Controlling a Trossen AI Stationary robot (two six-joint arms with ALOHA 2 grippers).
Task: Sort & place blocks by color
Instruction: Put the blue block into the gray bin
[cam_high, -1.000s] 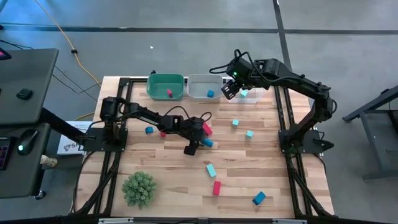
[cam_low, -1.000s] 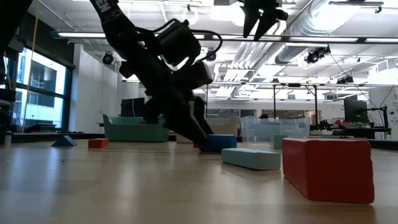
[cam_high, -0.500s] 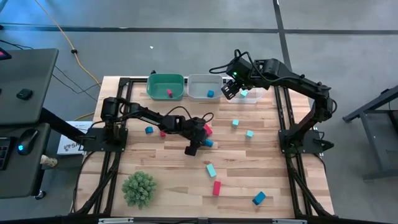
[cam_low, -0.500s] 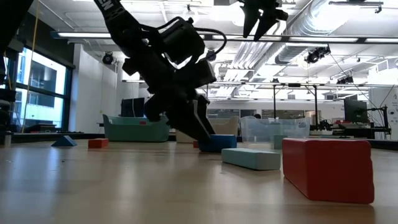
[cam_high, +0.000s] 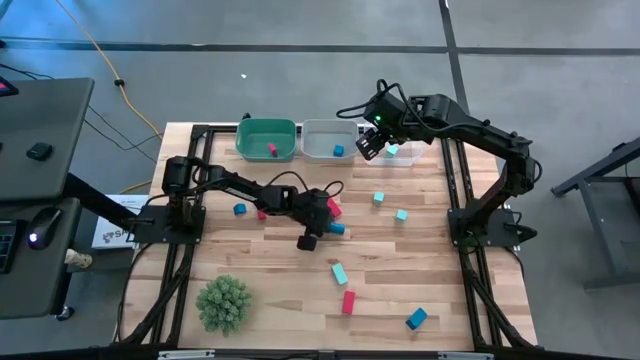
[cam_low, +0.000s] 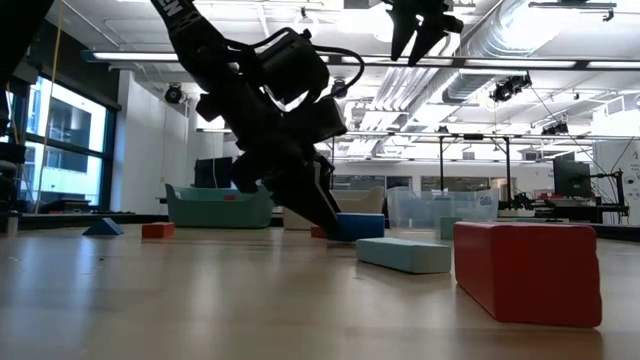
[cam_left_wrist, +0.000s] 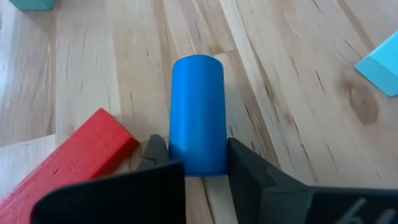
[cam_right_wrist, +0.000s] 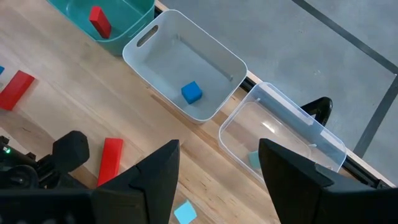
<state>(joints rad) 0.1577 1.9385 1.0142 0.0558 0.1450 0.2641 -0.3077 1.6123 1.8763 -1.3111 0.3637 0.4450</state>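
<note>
A robotics lab or industrial workshop: the wooden surface (cam_high: 400, 290) sits in a black metal frame on a bare concrete floor (cam_high: 300, 80), a yellow cable (cam_high: 100, 55) trails across it, and beyond stand exposed ceiling ducts (cam_low: 520, 40) (with strip lights), tall windows (cam_low: 60, 150) and further workbenches (cam_low: 560, 205).

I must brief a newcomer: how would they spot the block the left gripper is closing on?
On the wooden table, find the left gripper near the middle. Between its fingers lies a blue block, rounded like a cylinder, beside a flat-sided red block.
</note>
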